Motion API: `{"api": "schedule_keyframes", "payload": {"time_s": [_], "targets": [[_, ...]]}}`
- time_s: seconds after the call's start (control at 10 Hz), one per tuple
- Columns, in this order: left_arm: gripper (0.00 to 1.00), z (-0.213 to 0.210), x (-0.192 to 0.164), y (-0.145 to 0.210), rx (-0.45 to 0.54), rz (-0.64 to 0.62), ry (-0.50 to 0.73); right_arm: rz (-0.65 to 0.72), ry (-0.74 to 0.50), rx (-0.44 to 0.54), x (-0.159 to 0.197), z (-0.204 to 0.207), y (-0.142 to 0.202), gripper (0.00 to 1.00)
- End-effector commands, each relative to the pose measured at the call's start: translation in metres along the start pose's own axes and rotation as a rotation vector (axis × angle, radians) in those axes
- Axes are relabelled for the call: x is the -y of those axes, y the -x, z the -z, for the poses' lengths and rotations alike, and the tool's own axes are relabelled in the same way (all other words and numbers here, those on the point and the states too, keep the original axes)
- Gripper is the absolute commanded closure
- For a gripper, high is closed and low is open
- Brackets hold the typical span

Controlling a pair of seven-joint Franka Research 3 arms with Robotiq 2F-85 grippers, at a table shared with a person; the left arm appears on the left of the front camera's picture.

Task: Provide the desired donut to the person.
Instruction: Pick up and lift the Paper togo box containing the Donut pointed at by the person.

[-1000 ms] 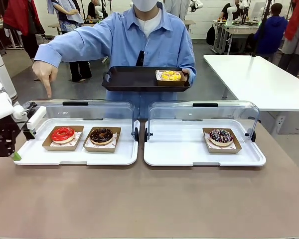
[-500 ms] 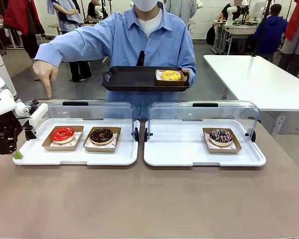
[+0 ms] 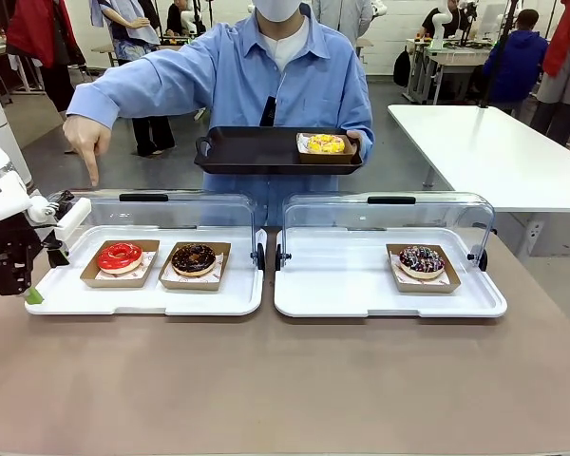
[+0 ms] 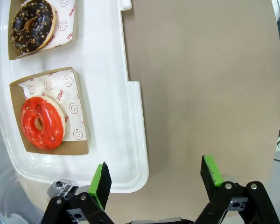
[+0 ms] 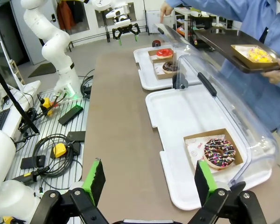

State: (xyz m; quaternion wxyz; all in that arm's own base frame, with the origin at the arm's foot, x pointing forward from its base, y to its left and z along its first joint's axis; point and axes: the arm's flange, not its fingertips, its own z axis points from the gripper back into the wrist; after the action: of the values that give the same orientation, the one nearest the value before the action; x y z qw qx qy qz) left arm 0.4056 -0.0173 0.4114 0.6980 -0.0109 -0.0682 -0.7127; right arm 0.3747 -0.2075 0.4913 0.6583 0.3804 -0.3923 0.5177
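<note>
The person [image 3: 275,81] stands across the table and points a hand [image 3: 87,142] down at the left end of the left tray, where a red-glazed donut [image 3: 120,256] [image 4: 43,123] sits in a paper boat. Beside it lies a chocolate donut [image 3: 193,258] [image 4: 32,24]. A dark donut with sprinkles [image 3: 421,260] [image 5: 219,153] lies in the right tray. The person's other hand holds a black serving tray [image 3: 256,150] carrying a yellow donut [image 3: 326,143]. My left gripper [image 3: 28,293] [image 4: 156,177] hangs open over the left tray's outer edge. My right gripper [image 5: 149,179] is open, high above the table.
Both white display trays [image 3: 152,299] [image 3: 361,302] have their clear lids [image 3: 161,214] [image 3: 389,214] raised at the back. Bare brown tabletop [image 3: 285,380] lies in front of them. A white table [image 3: 494,152] stands at the far right.
My left gripper has held still. The person keeps pointing and holding the black tray.
</note>
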Motion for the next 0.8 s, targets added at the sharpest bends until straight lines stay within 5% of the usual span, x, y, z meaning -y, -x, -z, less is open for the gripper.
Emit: {"api": "schedule_keyframes", "payload": {"time_s": [0.0,0.7], "targets": [[0.00,0.002,0.004,0.000,-0.010,0.007,-0.020,0.001,0.003,-0.013,-0.001,0.001,0.002,0.00],[0.00,0.038,-0.030,-0.024,-0.067,0.054,0.055,0.001,0.003,-0.013,-0.001,0.001,0.002,0.00]]}}
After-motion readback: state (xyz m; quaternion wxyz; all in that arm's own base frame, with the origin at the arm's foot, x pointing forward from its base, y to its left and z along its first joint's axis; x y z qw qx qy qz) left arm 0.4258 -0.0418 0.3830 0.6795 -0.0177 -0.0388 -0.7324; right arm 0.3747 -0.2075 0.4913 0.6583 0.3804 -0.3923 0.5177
